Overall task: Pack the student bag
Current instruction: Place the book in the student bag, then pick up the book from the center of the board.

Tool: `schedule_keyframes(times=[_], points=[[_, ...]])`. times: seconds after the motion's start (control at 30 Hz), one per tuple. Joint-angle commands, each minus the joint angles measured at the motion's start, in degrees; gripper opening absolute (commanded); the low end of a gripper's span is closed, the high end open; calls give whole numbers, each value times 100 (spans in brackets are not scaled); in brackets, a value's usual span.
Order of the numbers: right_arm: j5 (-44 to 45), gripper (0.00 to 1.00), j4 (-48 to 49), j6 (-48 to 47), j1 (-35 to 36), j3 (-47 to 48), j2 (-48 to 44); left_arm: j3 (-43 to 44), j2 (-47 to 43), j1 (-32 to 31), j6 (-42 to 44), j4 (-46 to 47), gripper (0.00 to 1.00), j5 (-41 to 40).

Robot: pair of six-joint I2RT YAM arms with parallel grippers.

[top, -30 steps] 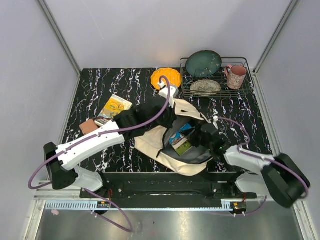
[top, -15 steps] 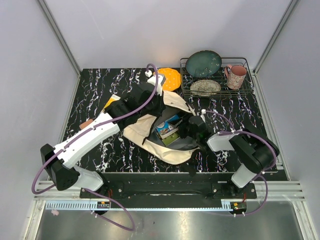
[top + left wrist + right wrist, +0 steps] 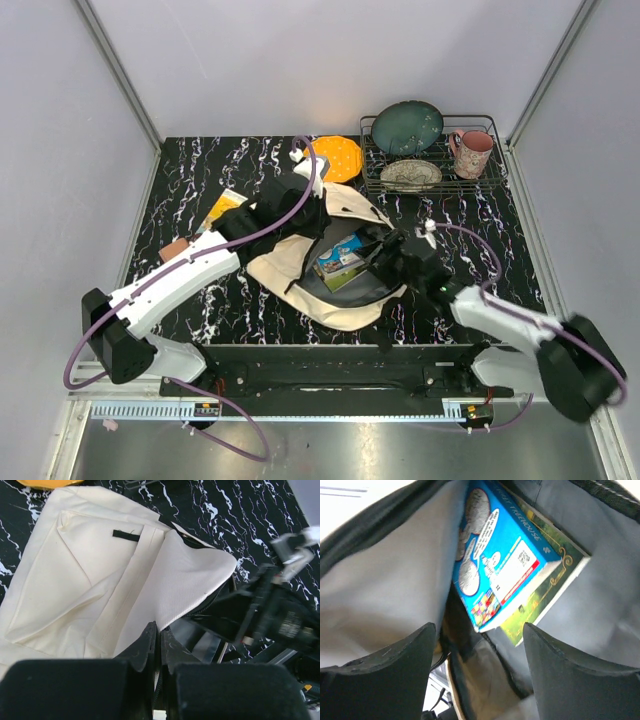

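Observation:
The student bag [image 3: 300,265], cream fabric with grey lining, lies open mid-table. My left gripper [image 3: 303,213] is shut on the bag's opening edge and holds the flap [image 3: 185,575] up; in the left wrist view its tips [image 3: 160,634] pinch the zipper rim. A blue book [image 3: 338,256] lies on a green book [image 3: 347,276] inside the bag. My right gripper [image 3: 384,254] stands open at the bag's mouth. In the right wrist view the blue book [image 3: 500,562] and green book [image 3: 547,592] lie just beyond the spread fingers [image 3: 477,632], untouched.
A yellow book [image 3: 220,208] and a brown block [image 3: 174,250] lie left of the bag. An orange pad [image 3: 338,155] sits behind it. The wire rack [image 3: 490,178] at back right carries a teal plate [image 3: 408,127], a patterned bowl [image 3: 410,174] and a pink mug [image 3: 472,152].
My right gripper has opened; the books still rest in the bag. The left gripper pulled the bag left and slightly back earlier, then held still.

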Motion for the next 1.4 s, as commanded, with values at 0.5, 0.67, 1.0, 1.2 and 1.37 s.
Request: schedule_keyframes(times=[0.5, 0.67, 1.0, 1.2, 1.37], points=[[1093, 74, -4378, -838, 47, 272, -5656, -350, -884, 854, 197, 124, 99, -917], [-84, 75, -3444, -1569, 56, 887, -3726, -191, -885, 2200, 724, -96, 99, -557], [-2239, 75, -913, -1323, 109, 923, -1840, 1214, 1153, 4415, 1638, -1212, 99, 1147], [-2337, 75, -1377, -1552, 135, 959, -1944, 1645, 2419, 4873, 1788, -1221, 99, 1263], [-2389, 75, -1782, -1359, 135, 582, -2470, 1664, 3000, 5050, 1850, -967, 99, 1034]])
